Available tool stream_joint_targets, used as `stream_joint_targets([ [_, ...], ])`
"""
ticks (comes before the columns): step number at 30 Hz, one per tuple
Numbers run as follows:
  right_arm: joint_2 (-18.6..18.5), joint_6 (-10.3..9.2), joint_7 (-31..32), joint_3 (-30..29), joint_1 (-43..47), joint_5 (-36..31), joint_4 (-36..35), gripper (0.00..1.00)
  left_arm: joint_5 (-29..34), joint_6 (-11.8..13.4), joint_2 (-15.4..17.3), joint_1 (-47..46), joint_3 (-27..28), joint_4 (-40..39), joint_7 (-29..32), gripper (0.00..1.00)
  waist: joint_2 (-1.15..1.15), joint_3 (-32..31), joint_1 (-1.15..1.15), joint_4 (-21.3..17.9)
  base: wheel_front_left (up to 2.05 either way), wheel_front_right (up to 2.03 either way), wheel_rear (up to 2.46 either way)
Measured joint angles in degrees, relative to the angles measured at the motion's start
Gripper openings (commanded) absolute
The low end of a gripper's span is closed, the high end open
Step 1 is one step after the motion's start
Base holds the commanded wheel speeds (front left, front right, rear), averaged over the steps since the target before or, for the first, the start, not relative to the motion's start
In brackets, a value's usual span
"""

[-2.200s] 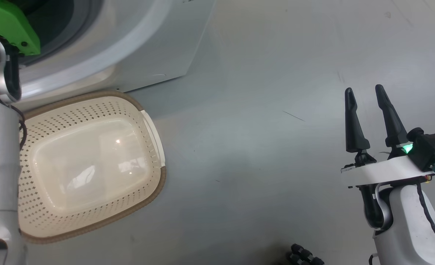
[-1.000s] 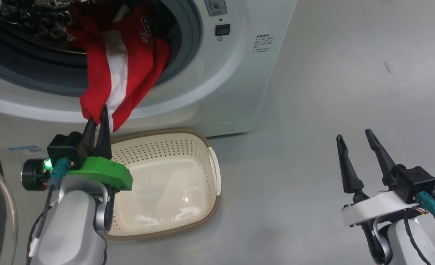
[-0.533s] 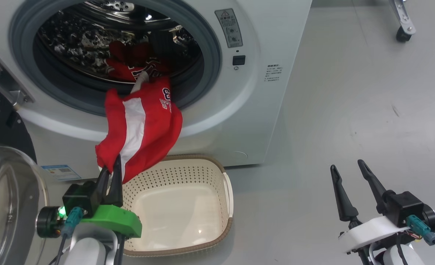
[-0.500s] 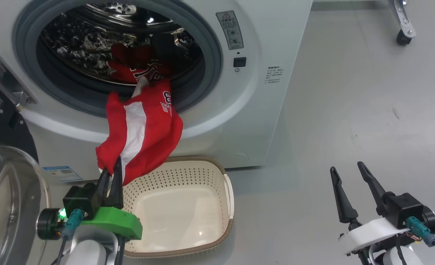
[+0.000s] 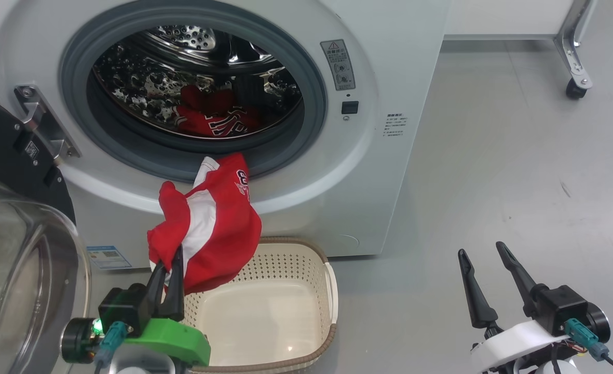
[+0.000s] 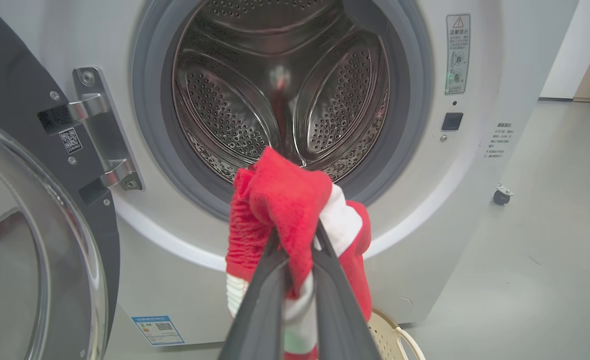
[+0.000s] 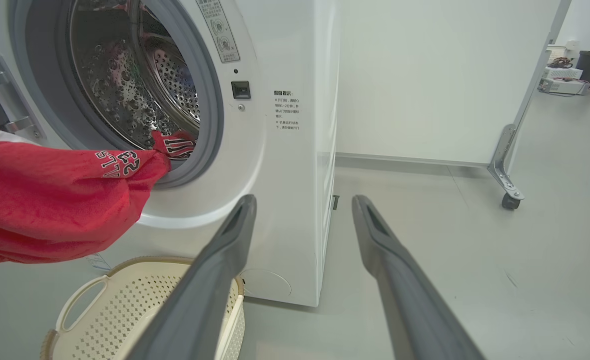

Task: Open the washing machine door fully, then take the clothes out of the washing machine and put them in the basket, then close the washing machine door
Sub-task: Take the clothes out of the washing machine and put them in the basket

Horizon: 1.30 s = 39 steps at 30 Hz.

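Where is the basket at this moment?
In the head view, the basket stands on the floor at lower centre, before the washing machine, partly under the red garment.

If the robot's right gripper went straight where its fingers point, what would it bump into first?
Probably the washing machine, near its front corner, which sits straight ahead between the fingers of the open right gripper. Depth is unclear, so that's a guess.

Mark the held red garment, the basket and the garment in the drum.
held red garment (image 5: 228, 234), head view, red front panel.
basket (image 5: 332, 293), head view, white side handle.
garment in the drum (image 5: 215, 122), head view, lettered fold.
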Motion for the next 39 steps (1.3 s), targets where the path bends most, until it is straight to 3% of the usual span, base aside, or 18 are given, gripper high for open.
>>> stream_joint_targets([
  [11, 0.1, -0.24, 0.5, 0.5, 0.5, 0.0, -1.7, 1.0, -0.4, 0.0, 0.0, 2.3, -1.5, -0.4, 3.0, 0.0, 0.0, 1.6, 0.0, -0.3, 0.0, 0.0, 0.0],
  [24, 0.1, 0.1, 1.1, 2.3, -0.4, 0.0, -4.4, 1.0, -0.4, 0.5, 0.0, 2.1, -2.8, 6.3, 6.4, 0.0, 0.0, 6.4, 0.0, -1.3, 0.0, 0.0, 0.0],
  [39, -0.1, 0.62, 1.3, 4.5, -5.6, 0.1, -7.3, 1.0, -0.8, 0.7, -0.2, -10.0, -1.2, 17.7, 10.5, 0.0, 0.0, 15.5, 0.0, -4.0, 0.0, 0.0, 0.0],
])
